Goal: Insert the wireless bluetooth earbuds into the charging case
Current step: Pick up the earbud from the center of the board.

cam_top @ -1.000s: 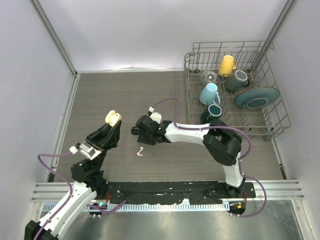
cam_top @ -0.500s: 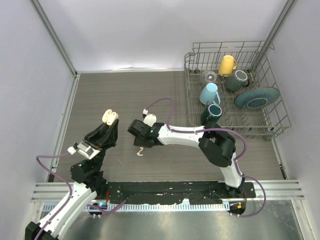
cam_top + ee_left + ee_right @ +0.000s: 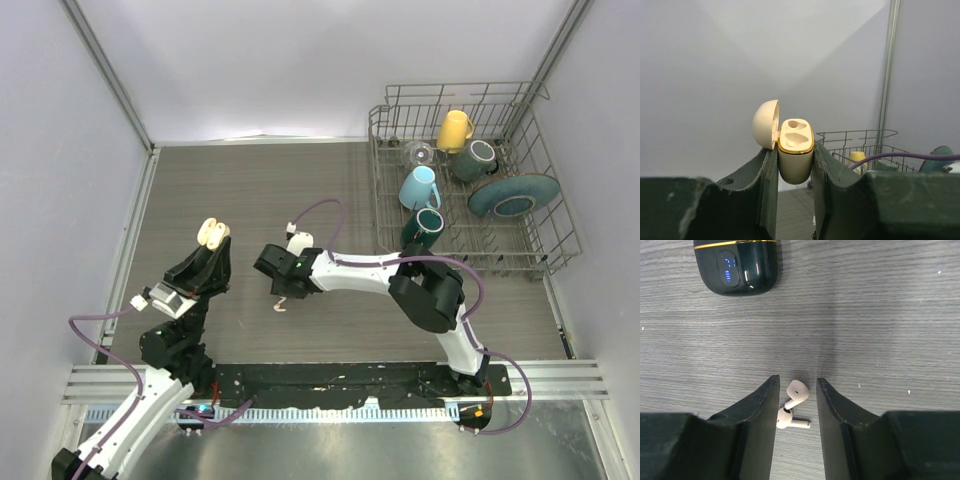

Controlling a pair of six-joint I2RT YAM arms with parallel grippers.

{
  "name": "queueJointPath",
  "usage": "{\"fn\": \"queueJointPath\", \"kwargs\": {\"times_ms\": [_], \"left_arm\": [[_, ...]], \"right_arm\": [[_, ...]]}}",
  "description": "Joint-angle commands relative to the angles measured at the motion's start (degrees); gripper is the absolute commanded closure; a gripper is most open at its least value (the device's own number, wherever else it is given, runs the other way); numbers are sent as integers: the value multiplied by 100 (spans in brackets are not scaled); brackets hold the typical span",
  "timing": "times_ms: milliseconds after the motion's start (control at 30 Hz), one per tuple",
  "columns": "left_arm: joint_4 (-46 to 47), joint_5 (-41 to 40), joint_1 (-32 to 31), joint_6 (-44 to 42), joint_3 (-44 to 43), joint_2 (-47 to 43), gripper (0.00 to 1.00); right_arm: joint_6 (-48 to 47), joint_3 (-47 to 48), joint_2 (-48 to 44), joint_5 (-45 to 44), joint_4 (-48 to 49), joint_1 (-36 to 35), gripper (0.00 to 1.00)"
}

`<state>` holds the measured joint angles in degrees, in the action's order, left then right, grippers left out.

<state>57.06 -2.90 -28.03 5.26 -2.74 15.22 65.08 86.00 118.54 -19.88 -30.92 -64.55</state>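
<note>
Seemingly at the pick-up step. Shows the right end effector (image 3: 796, 381) poised low over two cream earbuds (image 3: 794, 404) lying on the desk (image 3: 890, 315), fingers apart either side of the upper one, no contact visible. Shows the left end effector (image 3: 795, 152) clamped on an open cream charging case (image 3: 796, 167), held aloft well left of the earbuds, both sockets empty. Calls next for pinching a single earbud, lifting it, then seating it stem-down in a socket. Also shows a black case (image 3: 737, 265) just beyond the earbuds, top edge cut off. Overhead, cannot make that case out against the dark end effector.
</note>
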Motion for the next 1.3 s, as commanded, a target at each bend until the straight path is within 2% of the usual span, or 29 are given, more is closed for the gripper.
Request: {"fn": "queueJointPath", "kwargs": {"times_ms": [0,333,967,1267], "left_arm": [[51,-229,-9,-121,195,-133,100],[42,-273,-9,-113,195,-142,100],[-28,-378,-9,-77,204,-195,100],[-19,-440,-9,-60,195,-160,100]], "right_arm": [[110,233,-7,-148,-2,-40,60],[5,242,37,-25,-2,-49,66],[-171,444,222,-25,-310,-92,66],[-329,453,196,-157,-485,-92,73]]}}
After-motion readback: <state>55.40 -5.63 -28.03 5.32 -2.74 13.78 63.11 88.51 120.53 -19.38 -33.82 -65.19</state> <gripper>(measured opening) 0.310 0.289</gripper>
